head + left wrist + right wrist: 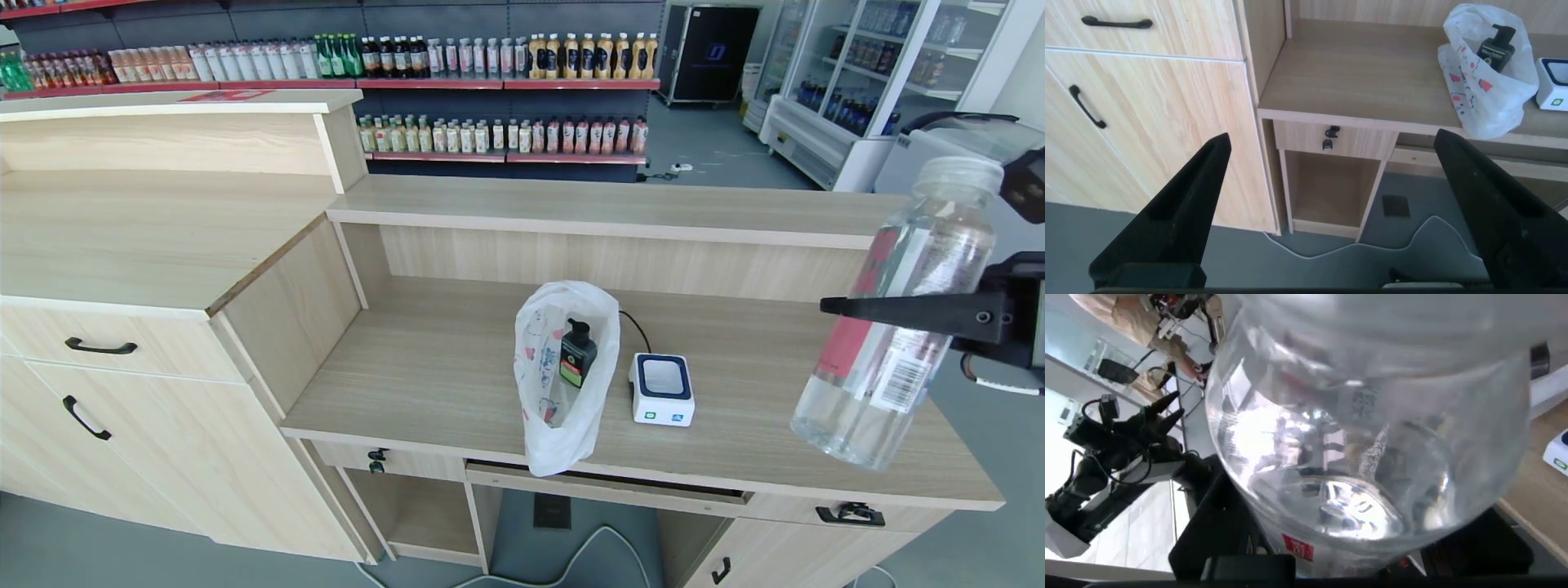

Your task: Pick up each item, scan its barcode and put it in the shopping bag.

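Your right gripper point(898, 318) is clamped on the tilted clear bottle point(914, 261) above the counter point(457, 367), and your left gripper point(1333, 135) is spread wide apart.

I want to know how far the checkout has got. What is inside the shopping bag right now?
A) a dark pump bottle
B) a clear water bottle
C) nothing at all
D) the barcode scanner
A: a dark pump bottle stands inside the white shopping bag. The scanner sits on the counter beside the bag, and the clear bottle is held tilted above the counter's right end.
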Available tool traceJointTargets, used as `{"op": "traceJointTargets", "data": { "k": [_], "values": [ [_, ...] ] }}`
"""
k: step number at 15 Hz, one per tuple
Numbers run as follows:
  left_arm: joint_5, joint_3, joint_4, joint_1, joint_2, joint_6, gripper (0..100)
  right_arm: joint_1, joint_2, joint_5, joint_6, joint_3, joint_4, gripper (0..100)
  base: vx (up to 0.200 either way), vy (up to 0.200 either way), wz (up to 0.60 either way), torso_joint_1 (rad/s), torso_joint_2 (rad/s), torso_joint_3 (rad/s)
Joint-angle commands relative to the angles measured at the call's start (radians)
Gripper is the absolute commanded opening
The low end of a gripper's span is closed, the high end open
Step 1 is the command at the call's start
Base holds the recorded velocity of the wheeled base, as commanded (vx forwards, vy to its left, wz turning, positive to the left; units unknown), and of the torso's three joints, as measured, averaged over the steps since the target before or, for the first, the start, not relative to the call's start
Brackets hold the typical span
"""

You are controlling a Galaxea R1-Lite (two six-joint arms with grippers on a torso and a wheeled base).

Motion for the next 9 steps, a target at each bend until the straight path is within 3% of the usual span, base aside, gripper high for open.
{"op": "traceJointTargets", "data": {
  "k": [1,5,9],
  "values": [
    [0.000,0.000,0.000,0.000,0.000,0.000,100,0.063,-0.089,-0.004,-0.007,0.029,0.002,0,0.000,0.000,0.00,0.000,0.00,0.000],
    [0.000,0.000,0.000,0.000,0.000,-0.001,100,0.176,-0.172,-0.153,-0.003,0.041,0.023,0,0.000,0.000,0.00,0.000,0.00,0.000],
    [0.000,0.000,0.000,0.000,0.000,0.000,100,0.206,-0.207,-0.214,-0.001,0.040,0.096,0,0.000,0.000,0.00,0.000,0.00,0.000]
  ]
}}
